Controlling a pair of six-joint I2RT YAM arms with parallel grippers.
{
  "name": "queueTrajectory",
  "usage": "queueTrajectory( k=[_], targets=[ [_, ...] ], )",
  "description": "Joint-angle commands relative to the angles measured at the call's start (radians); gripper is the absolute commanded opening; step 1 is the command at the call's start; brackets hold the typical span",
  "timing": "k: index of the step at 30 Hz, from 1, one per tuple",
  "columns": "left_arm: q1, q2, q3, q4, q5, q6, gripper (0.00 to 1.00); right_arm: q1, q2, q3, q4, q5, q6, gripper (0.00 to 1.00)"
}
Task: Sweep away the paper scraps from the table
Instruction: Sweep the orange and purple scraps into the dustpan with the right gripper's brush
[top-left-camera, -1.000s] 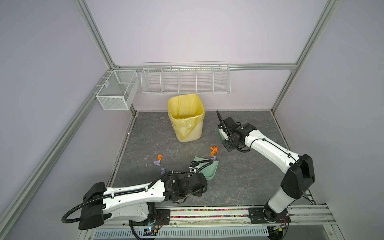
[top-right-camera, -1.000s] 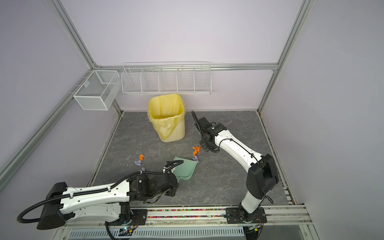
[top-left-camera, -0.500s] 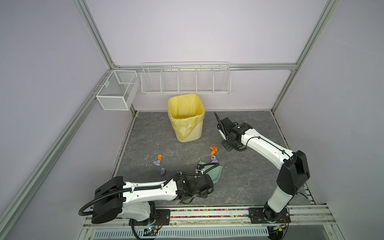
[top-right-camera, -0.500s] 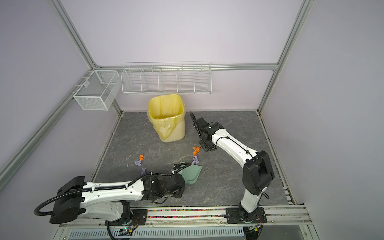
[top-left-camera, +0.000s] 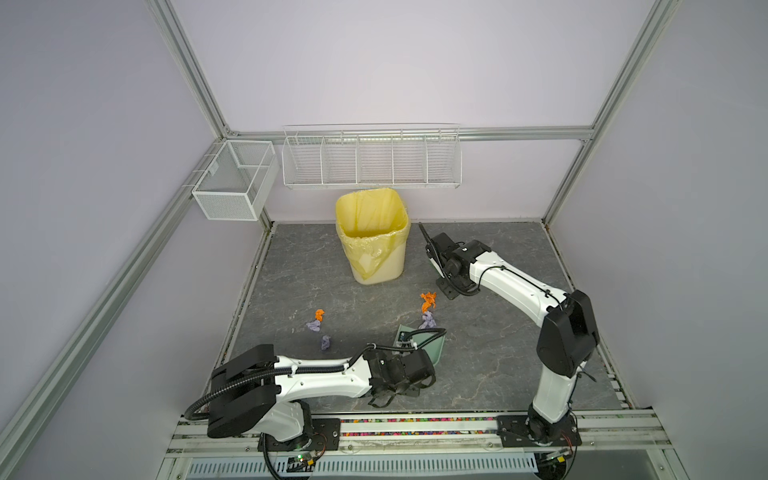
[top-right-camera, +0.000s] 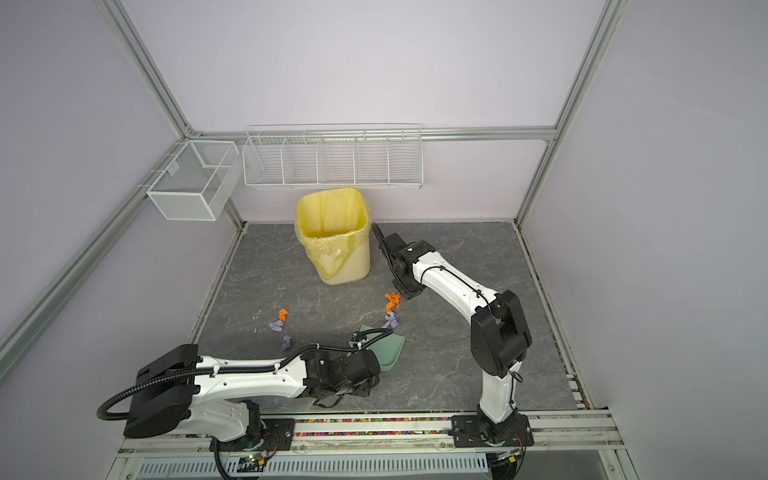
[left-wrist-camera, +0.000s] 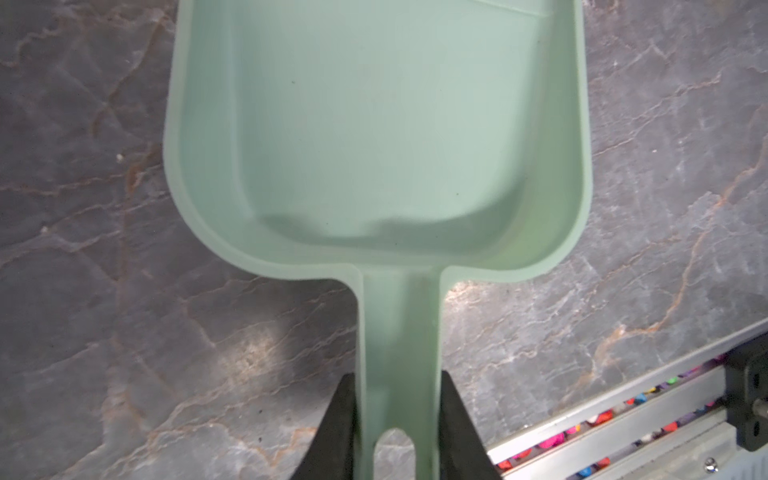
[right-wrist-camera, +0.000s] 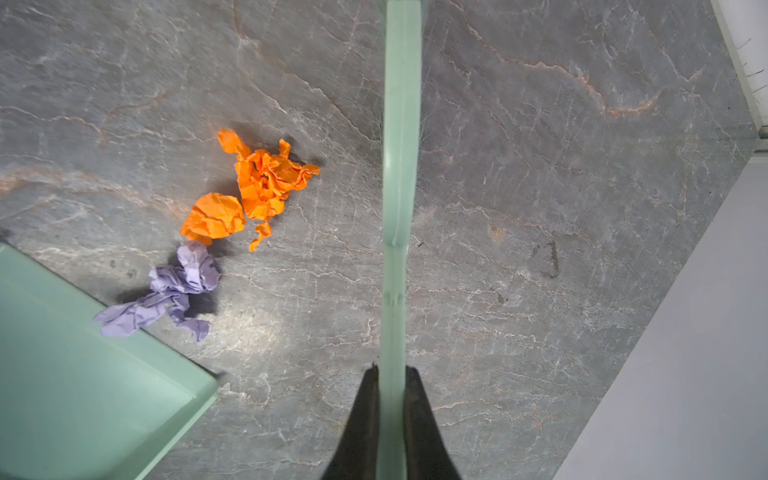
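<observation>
Six paper scraps (top-left-camera: 428, 321) — left end effector (left-wrist-camera: 397, 405) grips dustpan (left-wrist-camera: 374, 124), right end effector (right-wrist-camera: 391, 395) brush (right-wrist-camera: 399, 124).

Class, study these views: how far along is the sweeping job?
Done: left tool grips the dustpan handle, right tool grips the brush. In hand: the pan's lip sits against a lilac scrap, orange scraps just beyond. Left: the pan is empty, and all scraps, including those farther left, lie on the table.

Left end effector (left-wrist-camera: 397, 376), right (right-wrist-camera: 392, 369); both clamped
</observation>
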Motion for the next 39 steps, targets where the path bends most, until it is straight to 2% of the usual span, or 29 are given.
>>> queueTrajectory(
  k=[1,7,9,12,23,31,39],
  targets=[
    [0.023,0.011,0.017,-0.004,0.009,-0.022,0.00,0.020,0.029,0.031,-0.035,0.012,-0.041,0.07],
    [0.092,-0.004,0.002,0.003,0.024,0.027,0.00,0.056,0.064,0.050,-0.075,0.002,-0.061,0.07],
    [0.107,-0.002,0.005,-0.006,0.019,0.047,0.00,0.061,0.078,0.059,-0.108,-0.057,-0.043,0.07],
    [0.116,0.005,0.012,-0.009,0.019,0.067,0.00,0.075,0.077,0.048,-0.124,-0.121,-0.029,0.07],
    [0.130,0.053,0.023,0.007,0.023,0.095,0.00,0.175,0.023,-0.030,-0.193,-0.150,0.004,0.07],
    [0.141,0.061,0.025,0.014,0.025,0.113,0.00,0.255,-0.093,-0.119,-0.179,-0.298,0.036,0.07],
    [0.143,0.057,0.015,0.014,0.019,0.120,0.00,0.294,-0.250,-0.194,-0.179,-0.350,0.090,0.07]
  ],
)
